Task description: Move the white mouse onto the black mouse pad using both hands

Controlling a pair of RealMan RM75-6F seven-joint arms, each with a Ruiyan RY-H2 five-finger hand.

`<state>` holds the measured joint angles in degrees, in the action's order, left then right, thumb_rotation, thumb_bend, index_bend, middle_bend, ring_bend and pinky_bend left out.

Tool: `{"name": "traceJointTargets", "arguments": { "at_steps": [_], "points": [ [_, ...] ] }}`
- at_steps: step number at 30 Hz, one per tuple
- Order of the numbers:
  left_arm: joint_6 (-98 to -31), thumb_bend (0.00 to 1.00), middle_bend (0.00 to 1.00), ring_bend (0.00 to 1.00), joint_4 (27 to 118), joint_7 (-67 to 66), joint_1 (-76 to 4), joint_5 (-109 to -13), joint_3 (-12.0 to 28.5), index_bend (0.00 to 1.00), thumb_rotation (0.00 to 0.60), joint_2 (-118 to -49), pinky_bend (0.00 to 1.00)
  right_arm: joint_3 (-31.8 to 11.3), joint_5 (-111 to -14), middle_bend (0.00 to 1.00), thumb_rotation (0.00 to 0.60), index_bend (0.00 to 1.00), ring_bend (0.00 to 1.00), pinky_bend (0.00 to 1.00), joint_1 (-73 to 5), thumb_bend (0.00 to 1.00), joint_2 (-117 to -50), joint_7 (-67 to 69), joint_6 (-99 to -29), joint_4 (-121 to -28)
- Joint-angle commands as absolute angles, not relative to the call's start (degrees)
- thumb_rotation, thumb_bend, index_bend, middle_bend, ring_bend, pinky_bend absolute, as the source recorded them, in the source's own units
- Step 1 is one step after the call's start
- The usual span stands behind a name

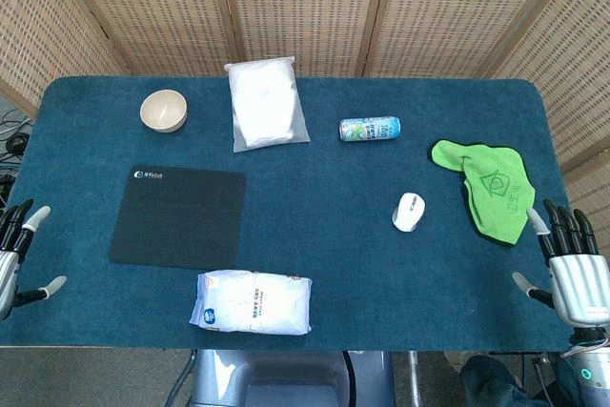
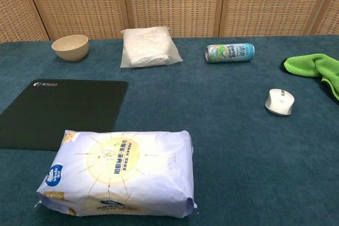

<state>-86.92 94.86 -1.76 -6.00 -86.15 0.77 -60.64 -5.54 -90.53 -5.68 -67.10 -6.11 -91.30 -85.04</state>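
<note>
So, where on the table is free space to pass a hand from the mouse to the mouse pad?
The bare cloth between the white mouse and the black mouse pad is free: bordered by the white bag and can at the far side, the tissue pack at the near side. The pad itself is bare. It is tighter beside the green cloth.
</note>
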Motion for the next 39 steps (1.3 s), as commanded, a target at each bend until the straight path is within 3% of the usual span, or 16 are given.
{"name": "traceJointTargets", "arguments": {
  "at_steps": [1, 13, 18, 24, 32, 39],
  "points": [
    [-86.2, 0.00, 0.00, 0.00, 95.1, -2.2, -6.2, -85.7, 0.9, 0.00, 0.600, -60.4, 0.00, -5.4, -90.5, 0.00, 0.600, 0.02, 0.00, 0.00, -5.8, 0.00, -67.2, -6.5, -90.9, -85.0],
    [-85.5, 0.00, 0.00, 0.00, 94.5, -2.0, -6.6, -85.8, 1.6, 0.00, 0.600, -61.0, 0.00, -5.0, -93.2, 0.00, 0.600, 0.02, 0.00, 0.00, -10.0, 0.00, -68.1, -5.7, -85.7, -82.4],
    [-84.4, 0.00, 0.00, 0.00, 94.2, -2.8, -7.1, -84.8, 2.2, 0.00, 0.600, -61.4, 0.00, -5.7, -97.2, 0.01, 0.600, 0.08, 0.00, 0.00, -18.1, 0.00, -72.1, -5.1, -78.6, -74.3],
    [-82.6, 0.00, 0.00, 0.00, 94.1, -3.7, -7.8, -82.6, 3.1, 0.00, 0.600, -61.9, 0.00, -4.4, -103.1, 0.04, 0.600, 0.11, 0.00, 0.00, -29.2, 0.00, -77.3, 5.0, -70.7, -60.0],
    [-80.5, 0.00, 0.00, 0.00, 93.4, -5.1, -8.7, -79.1, 4.5, 0.00, 0.600, -62.7, 0.00, 0.4, -108.4, 0.09, 0.600, 0.16, 0.00, 0.04, -38.0, 0.00, -85.9, 15.4, -67.0, -40.1],
    [-78.2, 0.00, 0.00, 0.00, 92.6, -5.9, -9.6, -76.4, 5.2, 0.00, 0.600, -63.3, 0.00, 4.3, -110.2, 0.15, 0.600, 0.19, 0.03, 0.06, -40.9, 0.00, -92.4, 19.5, -67.2, -28.0]
  ]
}}
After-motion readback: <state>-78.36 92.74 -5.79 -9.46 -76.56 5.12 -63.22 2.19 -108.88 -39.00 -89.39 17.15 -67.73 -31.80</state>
